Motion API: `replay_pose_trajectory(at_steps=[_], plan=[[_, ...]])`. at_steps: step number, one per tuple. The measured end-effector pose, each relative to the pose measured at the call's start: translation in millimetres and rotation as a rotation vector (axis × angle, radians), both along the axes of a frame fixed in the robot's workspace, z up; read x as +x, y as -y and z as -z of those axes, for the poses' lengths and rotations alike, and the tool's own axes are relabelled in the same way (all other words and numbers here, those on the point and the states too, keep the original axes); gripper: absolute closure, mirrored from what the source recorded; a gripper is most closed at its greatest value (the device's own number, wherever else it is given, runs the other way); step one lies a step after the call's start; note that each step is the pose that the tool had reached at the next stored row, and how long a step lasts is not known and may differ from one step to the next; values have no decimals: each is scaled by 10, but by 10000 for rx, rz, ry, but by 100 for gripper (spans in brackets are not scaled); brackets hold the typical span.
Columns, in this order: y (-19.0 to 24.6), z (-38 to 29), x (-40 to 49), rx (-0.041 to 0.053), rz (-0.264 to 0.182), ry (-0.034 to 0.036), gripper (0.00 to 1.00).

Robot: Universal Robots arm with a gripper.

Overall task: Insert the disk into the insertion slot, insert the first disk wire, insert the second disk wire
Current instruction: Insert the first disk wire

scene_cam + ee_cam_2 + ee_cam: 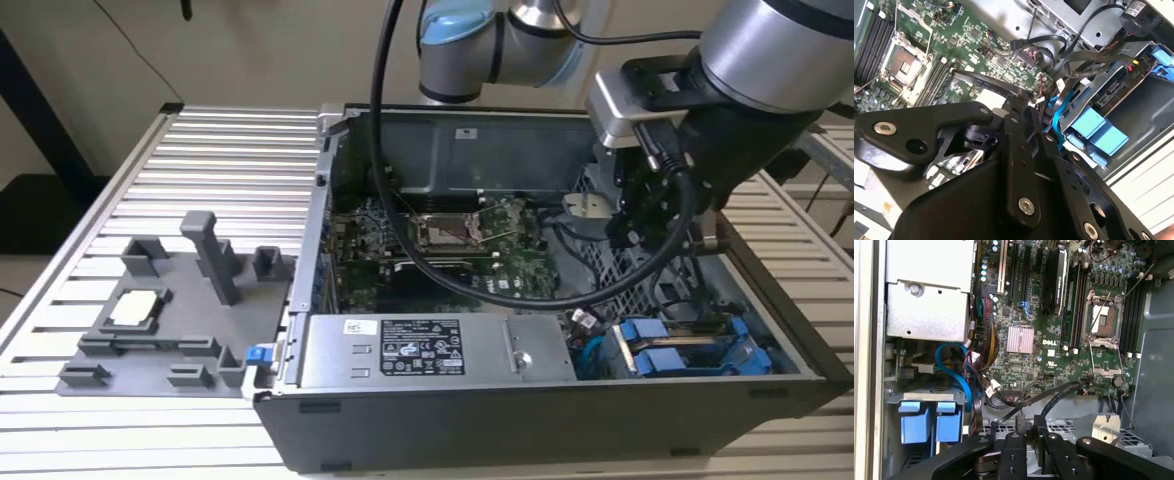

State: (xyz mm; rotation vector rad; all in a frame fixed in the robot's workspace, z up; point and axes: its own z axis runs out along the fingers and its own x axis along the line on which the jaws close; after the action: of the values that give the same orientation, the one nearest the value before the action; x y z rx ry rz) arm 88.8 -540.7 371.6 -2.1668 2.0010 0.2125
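Observation:
The disk's blue carrier sits inside the insertion slot, the grey drive bay at the case's front corner on the exterior view's right. Its blue tabs show; the drive body is partly hidden. My gripper hangs inside the case, above the perforated wall and further back than the bay. In both wrist views its black fingers stand close together around the end of a black flat wire that runs up over the motherboard. A blue wire loops beside the bay.
The open case lies on a slatted aluminium table. A silver labelled box fills the front of the case, and the green motherboard lies at its centre. A grey fixture stands on the exterior view's left. A thick black cable hangs over the board.

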Motion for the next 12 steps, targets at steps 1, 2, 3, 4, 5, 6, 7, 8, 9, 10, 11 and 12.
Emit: replay_pose_trajectory(at_steps=[1,2,3,4,5,6,7,8,9,10,11,12], plan=[[0,0,-1,1,0,0,76],[0,1,-1,1,0,0,83],[0,1,-2,0,0,0,83],[0,1,-3,1,0,0,83],[0,1,-4,0,0,0,84],[0,1,-4,0,0,0,84],[0,1,-5,0,0,0,84],[0,2,-6,0,0,0,84],[0,2,-7,0,0,0,84],[0,3,-7,1,0,0,84],[-1,4,-7,-11,0,-1,84],[-1,5,-6,-70,0,0,84]])
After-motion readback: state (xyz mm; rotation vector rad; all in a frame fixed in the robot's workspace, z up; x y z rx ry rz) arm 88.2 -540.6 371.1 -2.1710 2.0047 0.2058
